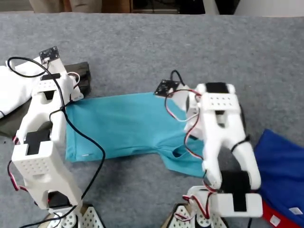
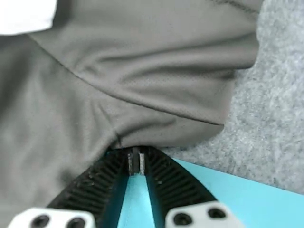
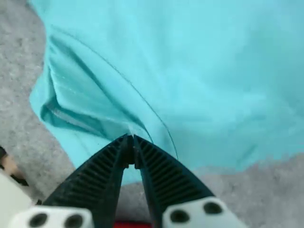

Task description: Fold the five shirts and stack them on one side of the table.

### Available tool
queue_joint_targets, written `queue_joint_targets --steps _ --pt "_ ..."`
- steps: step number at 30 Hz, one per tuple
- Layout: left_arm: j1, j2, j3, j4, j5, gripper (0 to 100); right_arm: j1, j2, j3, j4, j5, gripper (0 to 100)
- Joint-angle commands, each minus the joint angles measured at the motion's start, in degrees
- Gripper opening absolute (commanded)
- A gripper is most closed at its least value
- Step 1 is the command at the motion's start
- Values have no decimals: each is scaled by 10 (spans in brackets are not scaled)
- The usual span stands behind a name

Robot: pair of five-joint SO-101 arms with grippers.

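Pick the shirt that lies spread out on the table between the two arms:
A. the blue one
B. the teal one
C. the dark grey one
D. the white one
B: in the high view the teal shirt lies spread flat on the table, in the middle between the arms.

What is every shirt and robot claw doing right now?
teal shirt, lying flat
grey shirt, wrinkled
white shirt, bunched up
blue shirt, lying flat
left gripper, shut at teal shirt's edge
right gripper, shut on teal shirt
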Motion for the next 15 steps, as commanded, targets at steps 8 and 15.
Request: queue_joint_targets --steps 8,15 --pt "-19 -25 -2 -15 1 18 -102 71 2 -47 -71 5" --pt "-20 -25 -2 -16 1 18 -90 73 22 4 -50 5"
